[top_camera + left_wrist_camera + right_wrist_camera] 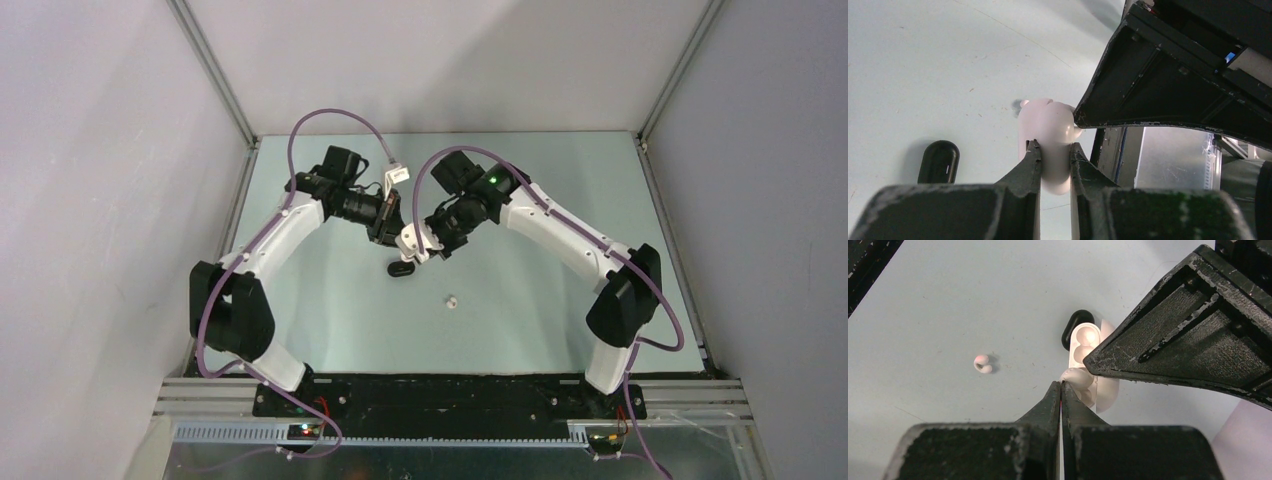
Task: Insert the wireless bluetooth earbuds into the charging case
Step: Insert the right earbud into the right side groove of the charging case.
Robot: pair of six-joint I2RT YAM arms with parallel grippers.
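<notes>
Left gripper (1054,147) has its jaws clamped on the open white charging case (1087,347), whose long axis runs straight ahead of the right gripper (1061,386), jaws pressed together, tips just beside a white earbud (1077,377) at its near cavity; second white earbud (982,363) lies loose on the surface (948,300), leftward.

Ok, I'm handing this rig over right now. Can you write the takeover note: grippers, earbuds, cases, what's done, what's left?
Left gripper: shut on the open white case, clamped across its body.
Right gripper: shut, tips against a white earbud at the case's near well; I cannot tell if it is fully seated.
Second white earbud: loose on the table.
Black case: on the table beside the white case, looks closed; no black earbuds in view.
Left to do: confirm the first bud is seated, then fetch and insert the loose one.
</notes>
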